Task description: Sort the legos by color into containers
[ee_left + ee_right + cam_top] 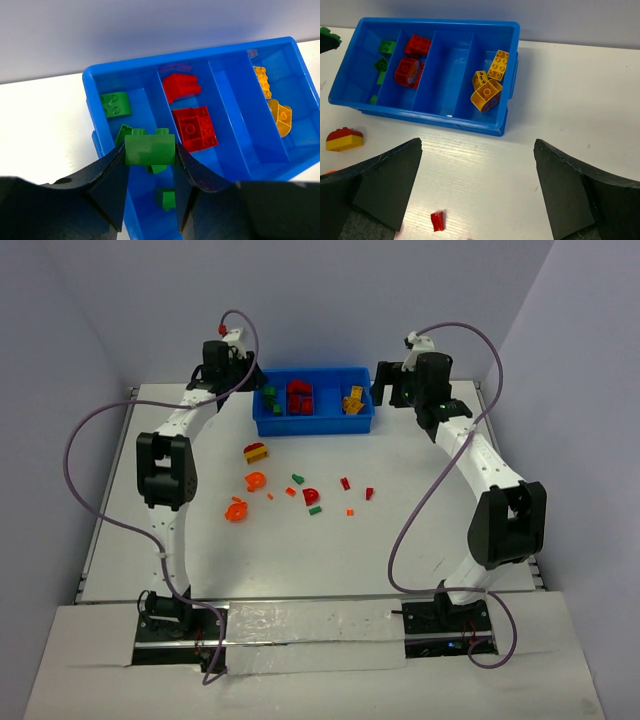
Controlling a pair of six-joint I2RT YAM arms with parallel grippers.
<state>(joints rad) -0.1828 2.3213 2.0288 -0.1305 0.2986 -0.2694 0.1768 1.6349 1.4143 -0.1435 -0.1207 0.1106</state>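
legos point(312, 496) in top view lie scattered on worktop point(420, 470) near blue tray point(315, 426), others already sorted inside. left wrist: left tool point(150, 165) part-closed, pinching green brick point(149, 148) by its flat sides over green compartment point(141, 107). likely light, rigid, slick plastic, so flat opposite faces suit better than studs. right wrist: right tool point(477, 192) wide open, empty, over worktop near tray's yellow end.

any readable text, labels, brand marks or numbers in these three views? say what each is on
None: no readable text in any view.
blue tray: no label or number shows.
green brick in the left gripper, yellow bricks: studs show, but any embossing is too small to read.
left arm, right arm: no lettering can be made out.
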